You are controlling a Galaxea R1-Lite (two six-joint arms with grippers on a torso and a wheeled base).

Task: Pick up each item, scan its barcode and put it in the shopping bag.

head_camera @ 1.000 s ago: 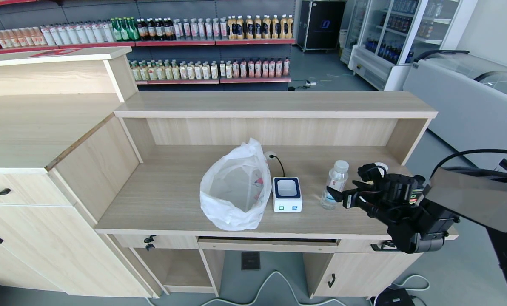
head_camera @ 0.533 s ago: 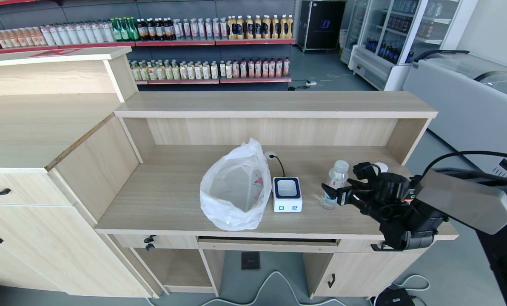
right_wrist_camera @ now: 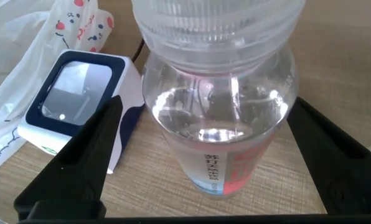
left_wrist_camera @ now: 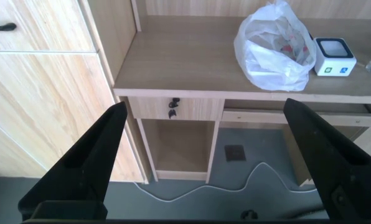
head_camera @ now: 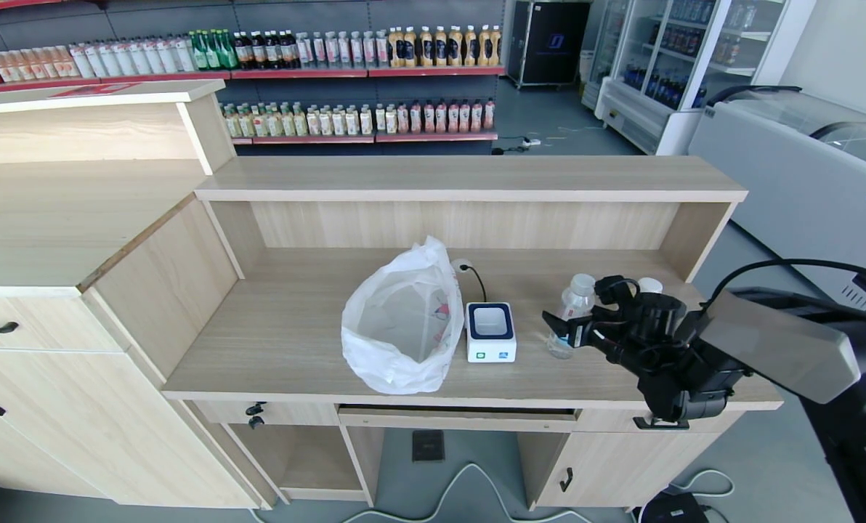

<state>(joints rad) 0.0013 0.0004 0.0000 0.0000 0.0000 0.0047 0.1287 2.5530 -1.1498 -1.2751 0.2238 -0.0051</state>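
On counter [head_camera: 280, 327]: 1 bag [head_camera: 397, 327], 1 scanner [head_camera: 490, 332], 2 bottles [head_camera: 580, 288], R gripper [head_camera: 575, 311] astride one.

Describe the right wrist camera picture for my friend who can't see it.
A clear water bottle stands on the wooden counter between the open fingers of the right gripper. Beside it sits a white scanner with a dark top, and a white plastic bag beyond.

Light wooden counter [head_camera: 288, 327], raised ledge along the back, lower worktop in front. Near the middle of that worktop, white shopping bag [head_camera: 397, 327], slumped, mouth open. Just beside it to the right, white scanner [head_camera: 490, 332] with dark-blue rim, window facing up, black cable [head_camera: 477, 280] trailing off behind the bag. Further right, apart from the scanner, clear water bottle [head_camera: 575, 299], upright, white cap on.
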